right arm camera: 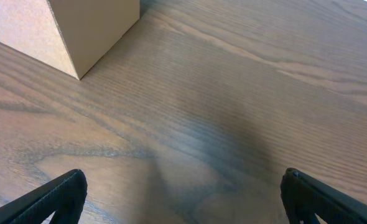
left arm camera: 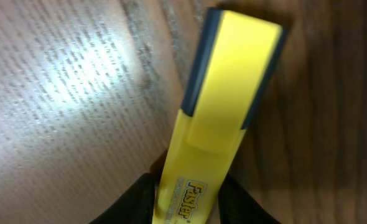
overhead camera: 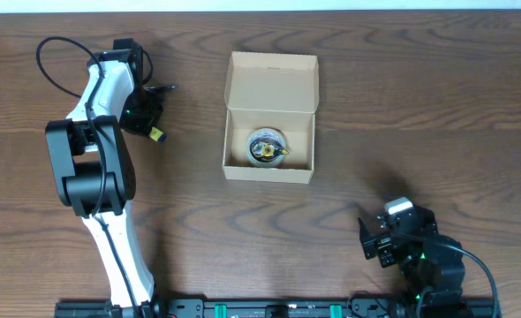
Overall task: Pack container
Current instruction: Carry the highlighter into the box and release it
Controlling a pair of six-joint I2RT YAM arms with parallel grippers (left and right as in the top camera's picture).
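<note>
One tan cardboard container [overhead camera: 269, 173], flap lid [overhead camera: 274, 81] open.

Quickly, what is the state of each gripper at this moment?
Left gripper: closed on a yellow highlighter.
Right gripper: open, holding nothing.

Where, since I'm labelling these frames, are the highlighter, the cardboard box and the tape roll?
highlighter [left arm camera: 224, 93], left wrist view, on the yellow face of its cap.
cardboard box [overhead camera: 273, 81], overhead view, on the inner face of the open lid flap.
tape roll [overhead camera: 267, 147], overhead view, on the roll's middle, inside the box.
</note>
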